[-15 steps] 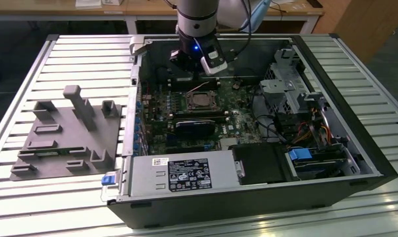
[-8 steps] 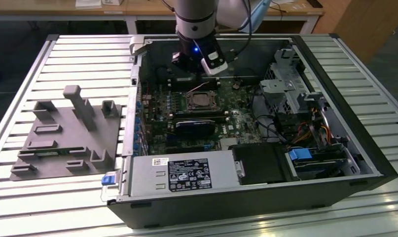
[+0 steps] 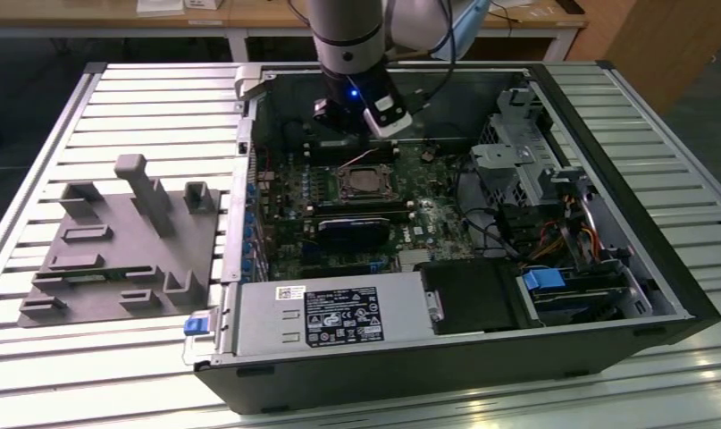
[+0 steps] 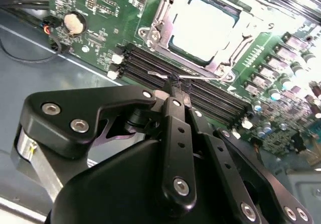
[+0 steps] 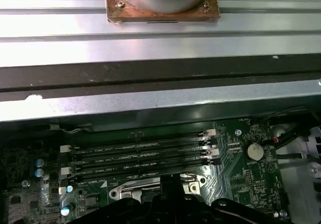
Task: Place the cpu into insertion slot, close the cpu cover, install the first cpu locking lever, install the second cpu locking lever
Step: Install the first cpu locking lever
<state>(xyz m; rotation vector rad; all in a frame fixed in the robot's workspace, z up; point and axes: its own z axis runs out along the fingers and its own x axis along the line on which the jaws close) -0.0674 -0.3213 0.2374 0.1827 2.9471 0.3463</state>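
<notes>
We see the cpu [image 4: 203,25] seated in the insertion slot [image 3: 366,181] under the lowered cpu cover [image 4: 166,13]. In the exterior view, at the slot's 12 o'clock, the pincer [image 4: 176,87], fingers together, touches a thin lever [image 4: 205,75].

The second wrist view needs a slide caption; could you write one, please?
Gripper, shut, at a locking lever beside the cpu framed by the cpu cover.
</notes>
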